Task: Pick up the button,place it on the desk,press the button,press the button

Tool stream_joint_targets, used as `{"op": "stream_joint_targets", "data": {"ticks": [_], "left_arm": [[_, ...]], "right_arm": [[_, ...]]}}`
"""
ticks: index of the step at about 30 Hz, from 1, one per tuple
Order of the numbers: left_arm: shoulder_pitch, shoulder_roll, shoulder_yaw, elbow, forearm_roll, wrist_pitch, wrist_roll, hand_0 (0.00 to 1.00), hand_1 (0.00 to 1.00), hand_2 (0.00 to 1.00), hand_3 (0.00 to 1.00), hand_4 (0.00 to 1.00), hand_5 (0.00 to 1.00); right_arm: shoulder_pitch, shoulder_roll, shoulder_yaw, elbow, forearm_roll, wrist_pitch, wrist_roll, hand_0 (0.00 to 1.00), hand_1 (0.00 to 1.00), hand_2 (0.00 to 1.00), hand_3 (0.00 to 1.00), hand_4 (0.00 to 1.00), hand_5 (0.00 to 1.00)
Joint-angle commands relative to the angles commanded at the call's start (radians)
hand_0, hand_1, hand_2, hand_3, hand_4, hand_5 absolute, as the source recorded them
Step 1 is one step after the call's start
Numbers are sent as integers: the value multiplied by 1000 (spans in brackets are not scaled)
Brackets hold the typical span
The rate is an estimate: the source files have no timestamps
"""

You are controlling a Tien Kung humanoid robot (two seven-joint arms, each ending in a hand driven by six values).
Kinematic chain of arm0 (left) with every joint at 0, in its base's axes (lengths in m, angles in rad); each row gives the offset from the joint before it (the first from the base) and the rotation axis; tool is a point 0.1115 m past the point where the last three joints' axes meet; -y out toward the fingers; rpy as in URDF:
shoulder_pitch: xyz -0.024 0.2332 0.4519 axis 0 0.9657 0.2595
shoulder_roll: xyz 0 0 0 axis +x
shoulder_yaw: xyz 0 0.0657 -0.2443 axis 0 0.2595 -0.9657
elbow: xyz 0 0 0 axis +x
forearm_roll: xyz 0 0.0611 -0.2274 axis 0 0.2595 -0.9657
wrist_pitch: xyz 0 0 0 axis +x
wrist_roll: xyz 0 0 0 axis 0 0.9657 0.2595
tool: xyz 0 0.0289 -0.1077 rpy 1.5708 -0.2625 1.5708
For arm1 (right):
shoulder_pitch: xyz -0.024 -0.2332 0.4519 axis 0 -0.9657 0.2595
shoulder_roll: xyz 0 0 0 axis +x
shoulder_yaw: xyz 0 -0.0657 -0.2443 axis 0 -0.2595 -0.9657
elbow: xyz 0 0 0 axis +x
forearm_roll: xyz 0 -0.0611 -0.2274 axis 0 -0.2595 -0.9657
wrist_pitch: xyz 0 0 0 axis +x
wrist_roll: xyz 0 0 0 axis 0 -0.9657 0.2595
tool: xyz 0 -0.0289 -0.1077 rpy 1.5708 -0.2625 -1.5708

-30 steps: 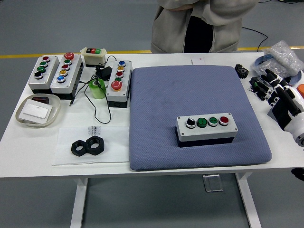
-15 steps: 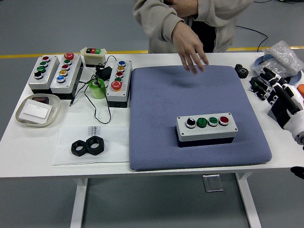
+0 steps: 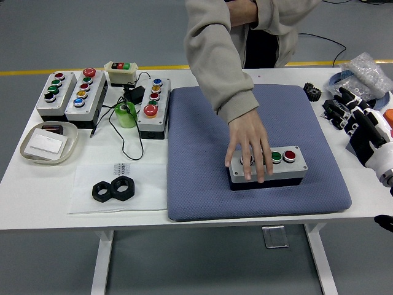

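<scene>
A person's hand (image 3: 249, 150) is reaching in from the far side and lying flat over the left half of the grey button box (image 3: 268, 167), which is sitting on the blue pad (image 3: 202, 178) toward its near right part, its green and red buttons showing. The robot's right hand (image 3: 358, 120) is hovering above the desk (image 3: 37, 190) at the right edge, well apart from the box, its fingers spread and gripping nothing.

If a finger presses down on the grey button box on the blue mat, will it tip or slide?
The grey rectangular button box looks low and wide, so probably no tipping. The blue textured mat likely grips it, so little sliding.
</scene>
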Motion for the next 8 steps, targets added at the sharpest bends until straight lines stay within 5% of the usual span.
{"op": "stream_joint_targets", "data": {"ticks": [8], "left_arm": [[5,0,-12,0,19,2,6,733,828,879,831,643,998]], "right_arm": [[0,0,-6,0,-1,-2,-2,970,879,916,885,639,618]]}}
